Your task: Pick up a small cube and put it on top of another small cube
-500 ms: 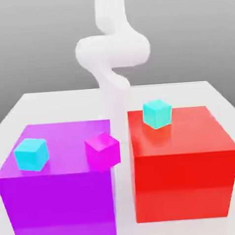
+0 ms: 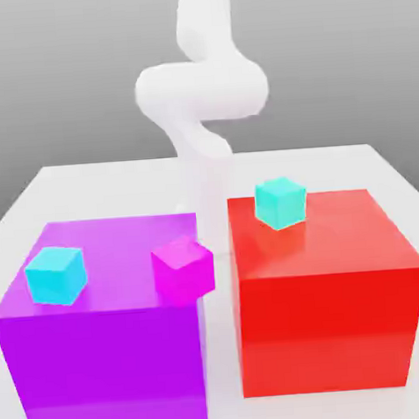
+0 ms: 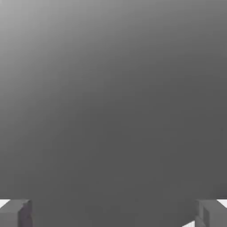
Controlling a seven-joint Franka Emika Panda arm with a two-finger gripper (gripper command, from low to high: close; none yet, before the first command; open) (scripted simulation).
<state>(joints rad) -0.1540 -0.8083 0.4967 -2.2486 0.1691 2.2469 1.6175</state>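
Exterior view: we log a cyan cube [image 2: 56,277] and a magenta cube [image 2: 184,270] near left on the purple block [image 2: 104,370], and a turquoise cube [image 2: 280,203] farther off, on the red block [image 2: 323,328] at right. White arm [image 2: 203,90] rises at the far side; we judge the cubes lie on its near side, the turquoise probably closest.

Hand view: we find the gripper [image 3: 114,213] spread wide, nothing between its fingers. Which cube is wanted, we cannot tell.

The smooth, glossy white robot arm [image 2: 202,90] has thick, rounded tubular segments with bulging joints. The blocky dark-grey gripper fingers [image 3: 15,213] have squared edges and small white patches beside them.
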